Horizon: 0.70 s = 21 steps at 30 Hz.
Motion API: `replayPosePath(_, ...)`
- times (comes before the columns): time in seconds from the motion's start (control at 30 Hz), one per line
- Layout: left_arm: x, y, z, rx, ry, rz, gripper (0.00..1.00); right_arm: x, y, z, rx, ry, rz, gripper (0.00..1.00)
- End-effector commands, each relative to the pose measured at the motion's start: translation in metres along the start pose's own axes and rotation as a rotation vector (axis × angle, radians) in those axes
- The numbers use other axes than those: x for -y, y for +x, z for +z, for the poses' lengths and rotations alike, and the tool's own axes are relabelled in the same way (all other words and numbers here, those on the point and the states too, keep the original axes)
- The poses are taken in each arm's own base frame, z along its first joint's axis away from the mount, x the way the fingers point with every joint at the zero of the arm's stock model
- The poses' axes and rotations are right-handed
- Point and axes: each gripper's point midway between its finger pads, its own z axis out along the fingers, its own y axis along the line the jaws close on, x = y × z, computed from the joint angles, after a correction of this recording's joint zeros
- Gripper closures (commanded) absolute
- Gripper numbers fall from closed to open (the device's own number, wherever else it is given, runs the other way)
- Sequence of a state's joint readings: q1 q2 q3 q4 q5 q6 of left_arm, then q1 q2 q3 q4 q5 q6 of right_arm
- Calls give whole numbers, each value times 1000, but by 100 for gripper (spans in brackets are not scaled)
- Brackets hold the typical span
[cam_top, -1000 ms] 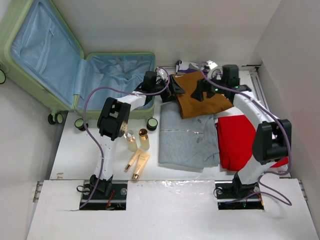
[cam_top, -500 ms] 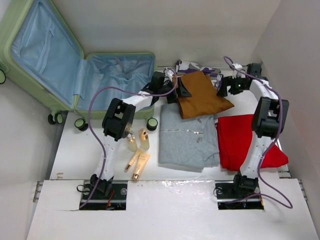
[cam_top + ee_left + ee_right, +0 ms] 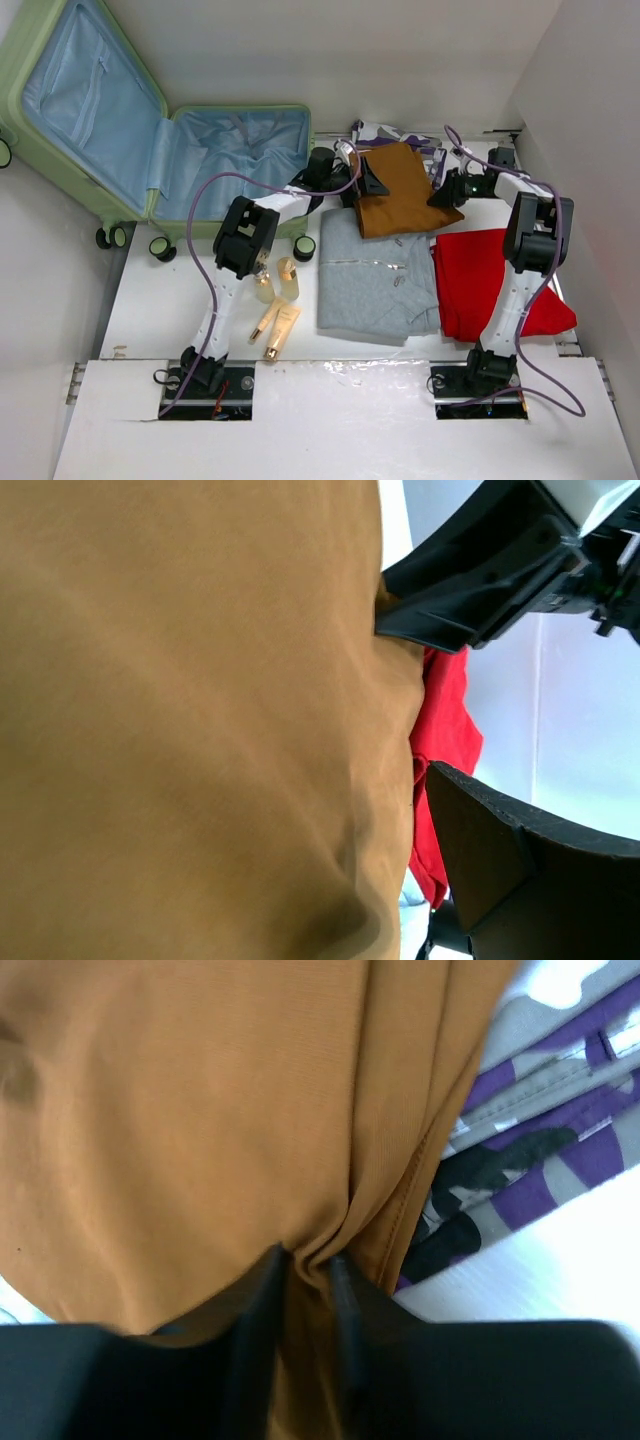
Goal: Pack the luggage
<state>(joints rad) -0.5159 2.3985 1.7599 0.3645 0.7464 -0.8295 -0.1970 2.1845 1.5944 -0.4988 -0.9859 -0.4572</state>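
The luggage (image 3: 215,150), a pale green suitcase with blue lining, lies open at the back left with its lid leaning up. A brown garment (image 3: 402,192) lies folded to its right. My left gripper (image 3: 367,182) is at the garment's left edge and stands open; the brown cloth (image 3: 190,710) fills most of the left wrist view and only one finger (image 3: 520,870) shows. My right gripper (image 3: 442,193) is at the garment's right edge, and its jaws (image 3: 305,1260) are shut on a pinched fold of the brown garment (image 3: 200,1100).
A grey garment (image 3: 375,275) and a red garment (image 3: 490,285) lie in front of the brown one. A purple patterned cloth (image 3: 378,131) lies behind it. Small bottles (image 3: 275,280) and tubes (image 3: 277,330) stand by the suitcase wheels (image 3: 303,247).
My right gripper came down from above the brown garment to its right edge and closed on a fold. The left gripper edged slightly right and stayed open.
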Motion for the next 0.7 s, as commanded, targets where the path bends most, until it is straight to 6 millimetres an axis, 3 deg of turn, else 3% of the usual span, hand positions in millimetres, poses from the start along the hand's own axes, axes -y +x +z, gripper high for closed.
replayPosePath(0.0, 47, 2, 11, -28, 162, 100, 0, -46, -11, 8, 30, -149, -67, 75)
replayPosePath(0.07, 58, 1, 9, -31, 210, 117, 30, -48, -11, 7, 33, -163, -71, 77)
replayPosePath(0.17, 69, -1, 5, -29, 247, 142, 87, -57, -20, 0, 39, -159, -84, 77)
replayPosePath(0.2, 74, -2, 2, -32, 242, 146, 100, -56, -22, -3, 37, -140, -95, 77)
replayPosePath(0.27, 76, -7, -5, -36, 218, 149, 100, -58, -35, -20, 65, -113, -125, 77)
replayPosePath(0.43, 88, -44, -26, 38, 66, 312, 100, -54, -64, -64, 96, 41, -169, 75)
replayPosePath(0.5, 94, -57, -36, 47, -11, 418, 100, -52, -81, -95, 116, 146, -171, 69)
replayPosePath(0.57, 100, -72, -45, 80, -79, 493, 100, -42, -85, -118, 97, 283, -145, 69)
replayPosePath(0.6, 112, -80, -54, 91, -103, 531, 100, -37, -92, -135, 110, 347, -145, 56)
replayPosePath(0.67, 116, -93, -64, 122, -160, 628, 100, -36, -93, -157, 97, 468, -112, 42)
